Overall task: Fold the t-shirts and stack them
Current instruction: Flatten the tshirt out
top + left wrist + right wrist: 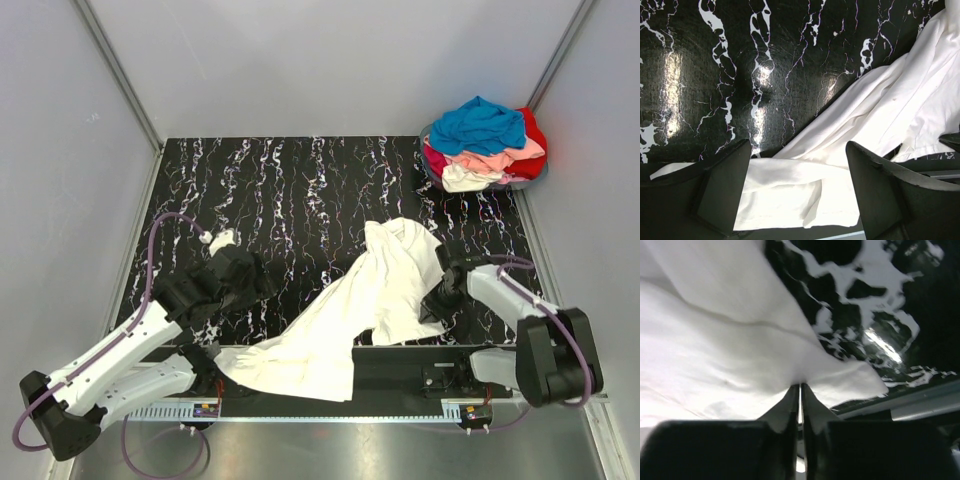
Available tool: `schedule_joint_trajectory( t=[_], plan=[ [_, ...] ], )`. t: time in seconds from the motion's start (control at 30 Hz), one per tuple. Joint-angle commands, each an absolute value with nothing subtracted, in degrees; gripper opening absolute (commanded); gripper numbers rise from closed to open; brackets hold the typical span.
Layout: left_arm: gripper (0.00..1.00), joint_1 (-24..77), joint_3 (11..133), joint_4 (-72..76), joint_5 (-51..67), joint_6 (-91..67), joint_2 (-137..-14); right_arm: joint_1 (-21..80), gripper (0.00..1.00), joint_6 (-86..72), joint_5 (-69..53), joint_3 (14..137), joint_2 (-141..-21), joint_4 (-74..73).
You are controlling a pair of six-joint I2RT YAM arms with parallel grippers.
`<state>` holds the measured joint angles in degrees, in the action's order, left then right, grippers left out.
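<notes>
White shirt lies rumpled on the counter, running slantwise from near the middle down to the near-left edge, where its lower end spills onto the rail by the arm bases. The rest of the shirts (blue on top, then pink, red, cream) sit heaped in the far right corner, well apart from both arms. Right arm: jaws together, clamped on a pinch of white cloth at the shirt's right edge, and the wrist view shows fabric drawn to a point right at the tips. Left arm: jaws apart, above the shirt's near-left end. In the wrist view the cloth shows in the gap between the two fingers, but whether they touch it cannot be told. Handling, as a judgement: thin cotton, light, limp and not fragile, so it will sag and bunch wherever unsupported and drag easily on the glossy counter. A single pinch only trails it. Best hold is likely two corners or a hem edge, one per arm, pulled taut to flatten before folding.
</notes>
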<state>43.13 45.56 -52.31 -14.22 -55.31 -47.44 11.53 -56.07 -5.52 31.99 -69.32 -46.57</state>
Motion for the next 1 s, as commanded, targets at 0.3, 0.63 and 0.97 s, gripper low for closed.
schedule_joint_trajectory(
  t=[0.3, 0.63, 0.97],
  plan=[
    [0.83, 43.4, 47.4, -49.6, -16.8, -54.1, -49.7, 11.9, 0.00, -53.8, -10.5, 54.4, -94.4, -30.7],
    [0.83, 47.9, 46.1, -57.3, -14.6, -59.0, -51.5, 11.3, 0.02, -50.5, -5.8, 76.1, -102.3, -38.3],
    [0.83, 62.3, 44.8, -60.2, -17.3, -70.8, -55.2, 1.7, 0.52, -44.8, -2.5, 62.3, -84.1, -41.1]
  ],
)
